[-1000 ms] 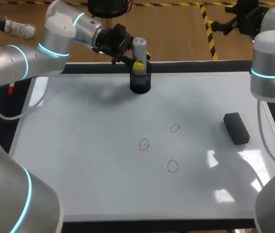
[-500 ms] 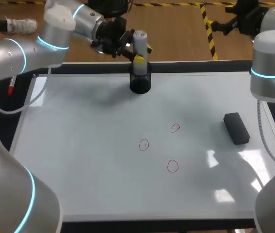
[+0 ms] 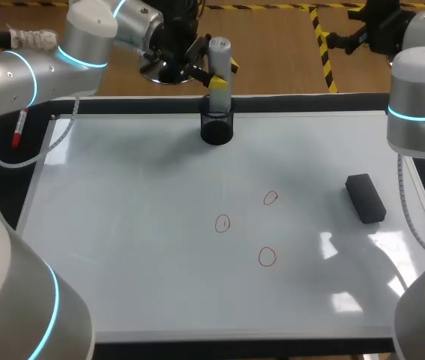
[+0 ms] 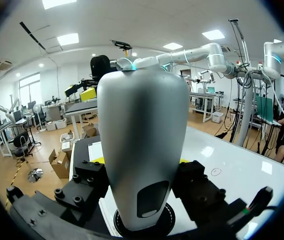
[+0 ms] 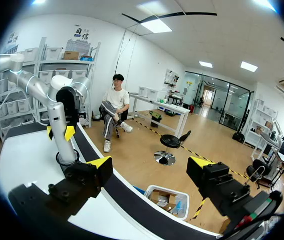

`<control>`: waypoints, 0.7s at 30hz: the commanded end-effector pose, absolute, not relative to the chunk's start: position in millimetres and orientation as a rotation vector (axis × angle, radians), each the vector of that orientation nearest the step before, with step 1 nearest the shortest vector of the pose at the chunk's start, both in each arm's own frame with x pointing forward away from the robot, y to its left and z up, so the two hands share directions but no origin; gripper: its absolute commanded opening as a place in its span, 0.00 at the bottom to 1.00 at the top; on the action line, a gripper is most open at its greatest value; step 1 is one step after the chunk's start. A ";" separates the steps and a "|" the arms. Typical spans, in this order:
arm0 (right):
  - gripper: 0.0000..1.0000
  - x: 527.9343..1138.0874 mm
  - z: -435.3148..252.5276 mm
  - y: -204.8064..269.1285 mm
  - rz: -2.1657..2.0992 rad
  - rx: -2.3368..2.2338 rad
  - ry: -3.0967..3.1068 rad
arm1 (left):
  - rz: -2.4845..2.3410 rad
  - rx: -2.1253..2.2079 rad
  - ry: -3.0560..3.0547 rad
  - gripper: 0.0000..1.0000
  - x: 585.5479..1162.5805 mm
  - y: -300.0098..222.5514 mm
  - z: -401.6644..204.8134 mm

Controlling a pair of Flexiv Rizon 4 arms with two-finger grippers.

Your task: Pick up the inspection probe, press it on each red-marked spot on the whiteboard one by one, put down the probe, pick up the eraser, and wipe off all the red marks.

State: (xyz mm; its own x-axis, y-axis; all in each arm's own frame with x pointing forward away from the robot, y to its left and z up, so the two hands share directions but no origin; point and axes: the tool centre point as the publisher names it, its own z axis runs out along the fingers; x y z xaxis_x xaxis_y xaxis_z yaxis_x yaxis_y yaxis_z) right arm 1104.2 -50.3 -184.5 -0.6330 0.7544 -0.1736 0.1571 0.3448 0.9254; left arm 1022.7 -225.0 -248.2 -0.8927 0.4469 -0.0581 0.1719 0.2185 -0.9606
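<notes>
In the head view, the left hand (image 3: 219, 75) gripped the inspection probe (image 3: 219, 56) around its middle. It did so at the far edge of the whiteboard (image 3: 137, 225) that covered the table, directly over the black holder (image 3: 216, 129). The probe stood upright, its long axis vertical, with the rounded end up and the lower end at the mouth of the holder; I could not tell if it was fully out. In my judgement the step in hand was the first one, the picking up of the probe. The three red marks (image 3: 222, 223) lay near the middle of the board, well apart from the holder, and the eraser (image 3: 366, 198) lay untouched toward the right side. The next move, I think, called for lifting the probe straight along its axis until it was clear of the rim. It should then be carried upright to one of the marks and its lower end pressed down there. In the left wrist view, the probe filled the space between the hand's fingers, which pressed it from both sides, and the round opening of the holder showed just under it. In the right wrist view, the right hand (image 5: 149, 170) was open, its two yellow tips well apart with nothing between them. Far ahead of it the probe rose straight above the holder.
</notes>
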 end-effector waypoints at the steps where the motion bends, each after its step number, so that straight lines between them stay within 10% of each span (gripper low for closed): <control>1: 1.00 1104.2 -184.5 -50.3 1.291 0.793 2.013 | 1.727 -0.592 -2.286 0.00 1015.8 -222.0 -235.2; 21: 1.00 1104.2 -184.5 -50.3 1.291 0.793 2.013 | 1.721 -0.622 -2.313 0.00 1017.8 -224.2 -208.2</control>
State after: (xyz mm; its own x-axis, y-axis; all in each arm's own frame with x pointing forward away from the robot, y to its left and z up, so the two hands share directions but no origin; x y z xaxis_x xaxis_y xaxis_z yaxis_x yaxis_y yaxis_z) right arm 1104.2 -50.3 -184.5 -0.6330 0.7544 -0.1736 0.1571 0.3448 0.9254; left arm 1021.4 -225.6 -214.2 -0.8902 0.4462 -0.0922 0.2134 0.2294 -0.9497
